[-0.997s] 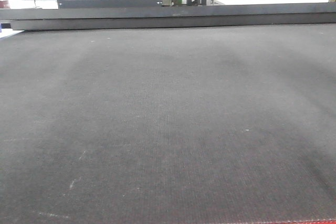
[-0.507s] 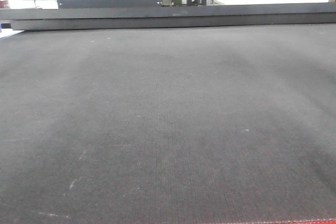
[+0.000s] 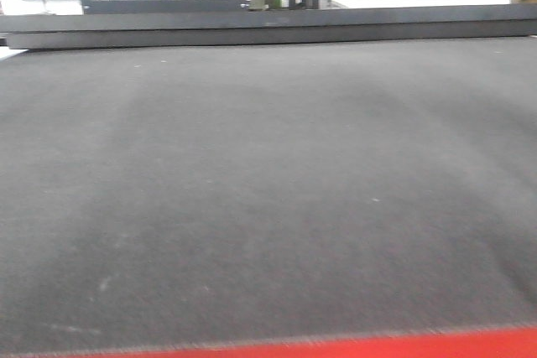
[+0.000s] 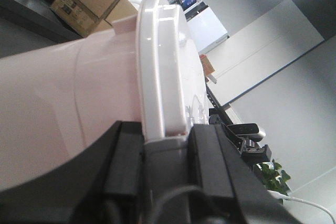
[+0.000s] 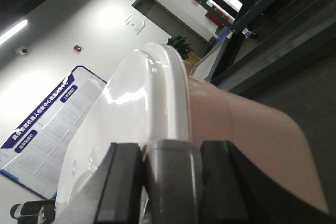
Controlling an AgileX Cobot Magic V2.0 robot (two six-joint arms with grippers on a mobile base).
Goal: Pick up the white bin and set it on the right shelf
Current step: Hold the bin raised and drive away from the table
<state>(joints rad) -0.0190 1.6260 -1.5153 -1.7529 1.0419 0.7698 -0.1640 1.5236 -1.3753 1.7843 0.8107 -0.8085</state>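
1. Between the left gripper point(image 4: 164, 132) and the right gripper point(image 5: 170, 150), the white bin point(image 4: 79, 93) is held by its rim, with no lid on.
2. Each gripper is closed down narrowly on that rim, with one black finger on either side.
3. A cardboard box point(image 4: 86, 3) stands behind the bin.
4. Ahead lies a dark grey surface point(image 3: 268, 190) with a red near edge point(image 3: 377, 345).
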